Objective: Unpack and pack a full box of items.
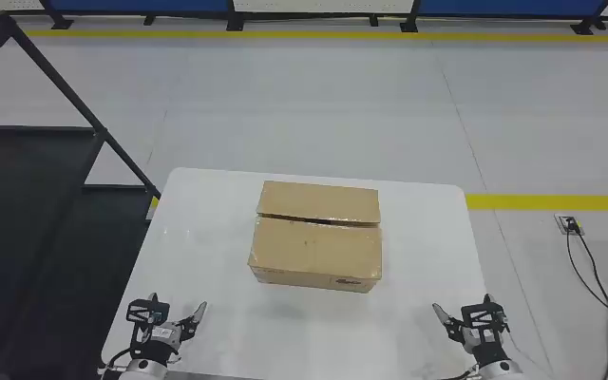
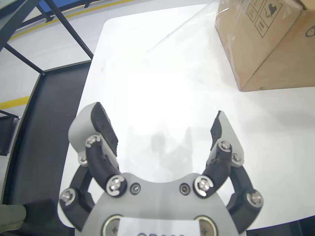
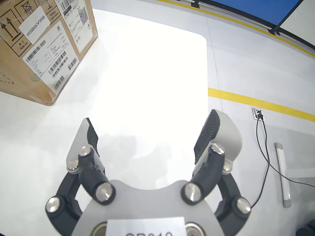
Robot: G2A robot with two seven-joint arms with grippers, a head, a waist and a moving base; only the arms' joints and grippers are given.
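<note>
Top view: cardboard box [image 1: 316, 237] sits at the middle of the bench [image 1: 418, 285], flaps closed, seam across the top. Left hand [image 1: 169, 315] and right hand [image 1: 469, 319] are at the near edge, well apart from it.

Left wrist view: left hand open, empty. Clear film is wrinkled on the box's side.

Right wrist view: right hand open, empty. Box side carries labels.

Risk: prying one flap unbraced could slide or tip the box, and the film may snag a finger.

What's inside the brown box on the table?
The box sits shut on the white table. Its two top flaps meet with only a thin dark gap, so whatever is inside is covered and cannot be seen.
</note>
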